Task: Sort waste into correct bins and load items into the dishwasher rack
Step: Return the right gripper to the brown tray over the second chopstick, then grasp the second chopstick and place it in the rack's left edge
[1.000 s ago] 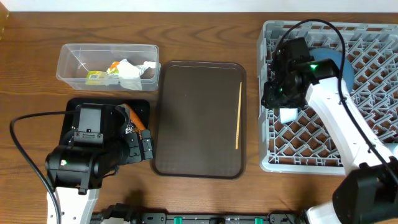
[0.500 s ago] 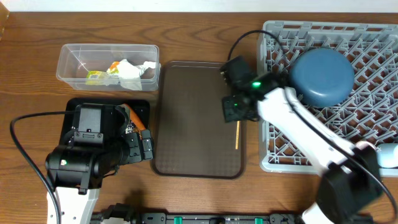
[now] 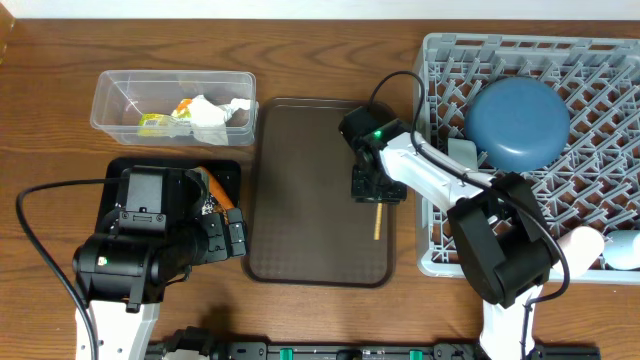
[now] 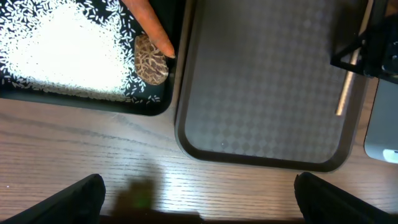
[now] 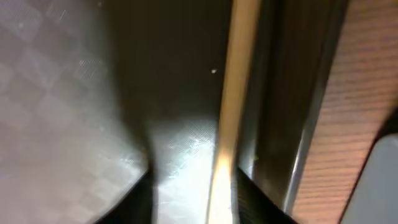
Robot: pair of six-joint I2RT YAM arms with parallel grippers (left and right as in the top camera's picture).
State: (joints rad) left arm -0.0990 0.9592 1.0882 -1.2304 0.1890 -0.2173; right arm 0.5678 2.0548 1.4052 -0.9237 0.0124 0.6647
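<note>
I have the right gripper (image 3: 375, 188) down over the chopstick (image 3: 377, 222), which lies lengthwise near the right edge of the dark-brown serving tray (image 3: 310, 180), beside the dishwasher rack (image 3: 600, 170). I can make out only 1 stick. In the right wrist view it runs straight up the frame between my 2 fingers, which stand apart and are not yet closed on it, and it sits nearer the right one.

As I judge it, the step in hand is picking up this stick for the rack. To do it well I would centre the stick between the fingers before closing, since an off-centre pinch may roll it toward the tray's raised lip. I would keep the tips low, because the stick is thin and lies flat. I would also grip near its middle so it does not tip when lifted.

The left gripper (image 4: 199, 199) hangs idle with its fingers wide apart, near the black tray (image 4: 87, 102) holding the rice (image 4: 62, 50), carrot (image 4: 149, 28) and brown scrap (image 4: 151, 59).

The tray floor is a faintly checkered plastic with some glare, so I expect it to be slippery. The table (image 3: 60, 60) is brown wood grain. Only a pale strip shows beyond its far edge.
</note>
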